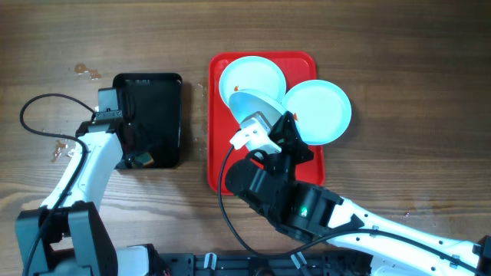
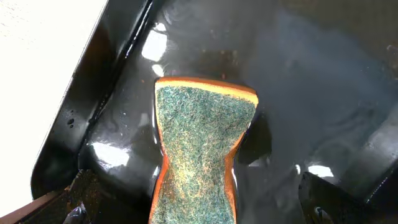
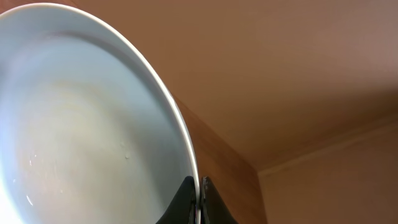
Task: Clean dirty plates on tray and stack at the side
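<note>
Overhead, you see the large red rectangular plastic tray [image 1: 216,153] lying at the middle of the brown wooden table [image 1: 399,61], with three round pale-blue plates on or above it. The first plate [image 1: 257,75] lies flat in the tray's far left corner and bears a small orange-red sauce spot [image 1: 238,90] near its rim. The second plate [image 1: 321,113] lies flat to its right, overhanging the tray's right rim. The third plate [image 1: 249,103] stands tilted above the tray, overlapping the first. Your right gripper [image 3: 198,190] is clamped on its rim, one finger on each face, as the right wrist view shows; there the plate's hollow appears pale and unstained apart from a few tiny specks. To the left of the red tray, apart from it, sits the smaller black rectangular tray [image 1: 165,92] with a glossy floor. Your left gripper [image 2: 194,193] hangs over it with jaws spread wide, grasping nothing. Between the fingers, flat on the black floor, lies the waisted orange sponge with a green scouring face [image 2: 202,143], touched by neither finger.
</note>
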